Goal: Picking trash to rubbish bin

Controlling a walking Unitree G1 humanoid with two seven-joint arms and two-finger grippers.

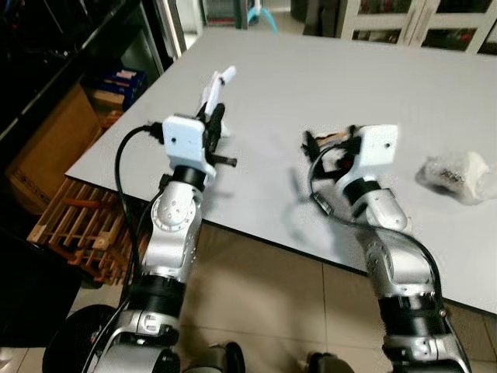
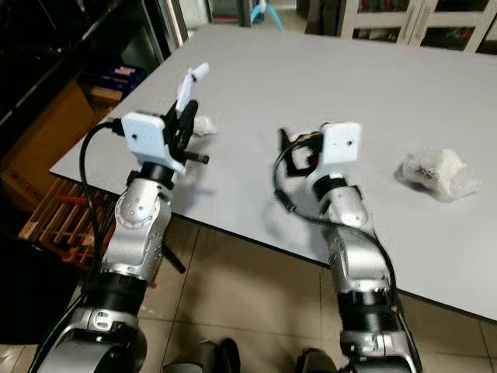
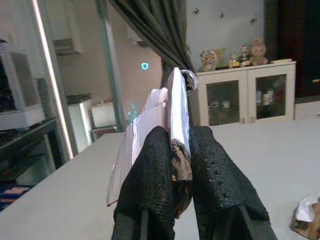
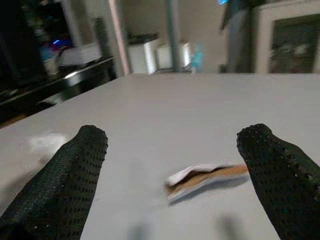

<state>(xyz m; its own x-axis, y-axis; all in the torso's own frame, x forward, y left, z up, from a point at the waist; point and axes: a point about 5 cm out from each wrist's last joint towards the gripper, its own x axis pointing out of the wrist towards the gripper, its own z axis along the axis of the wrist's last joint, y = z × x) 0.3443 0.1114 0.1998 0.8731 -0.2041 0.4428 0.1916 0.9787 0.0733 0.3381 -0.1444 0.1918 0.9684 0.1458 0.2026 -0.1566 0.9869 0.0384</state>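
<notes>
While left claw point(image 3: 175, 165) pinches flat white wrapper point(image 3: 172, 115) | right claw point(image 4: 170, 165) spread over torn paper scrap point(image 4: 205, 177) | crumpled plastic wad point(image 1: 457, 175) beside

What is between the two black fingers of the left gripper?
The left gripper is shut on a flat white wrapper with a brown torn edge, standing up above the fingers. The part held between them is covered.

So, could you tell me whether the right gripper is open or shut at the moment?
Open. The right gripper has its two black fingers spread wide apart above the grey table, with a torn wrapper scrap lying between them, ungripped.
</notes>
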